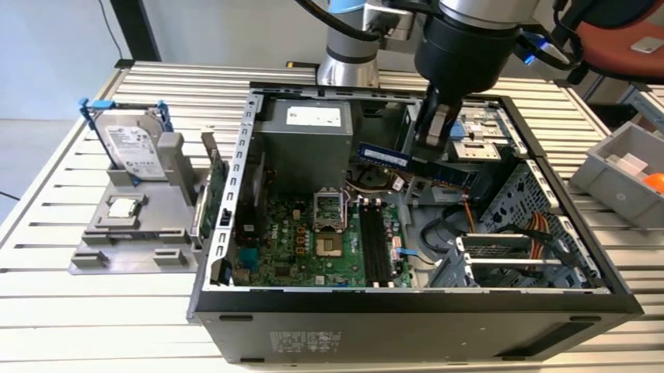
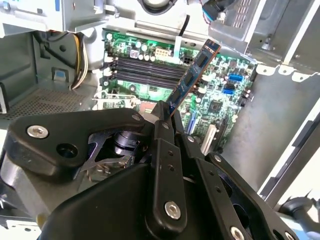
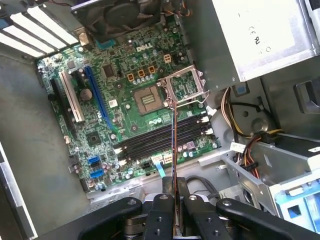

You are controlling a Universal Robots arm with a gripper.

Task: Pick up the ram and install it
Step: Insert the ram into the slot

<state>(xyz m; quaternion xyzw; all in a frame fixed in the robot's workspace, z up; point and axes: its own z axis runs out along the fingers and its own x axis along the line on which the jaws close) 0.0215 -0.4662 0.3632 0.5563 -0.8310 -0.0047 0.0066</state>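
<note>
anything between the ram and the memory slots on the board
Nothing visible. The ram, clamped in the gripper, hangs over the open case, and the memory slots below look empty and uncovered.

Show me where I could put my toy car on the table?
The slatted table is bare in front of the gray holder, on the exterior view's left of the computer case. Inside is crowded: cables and the gripper holding the ram.
</note>
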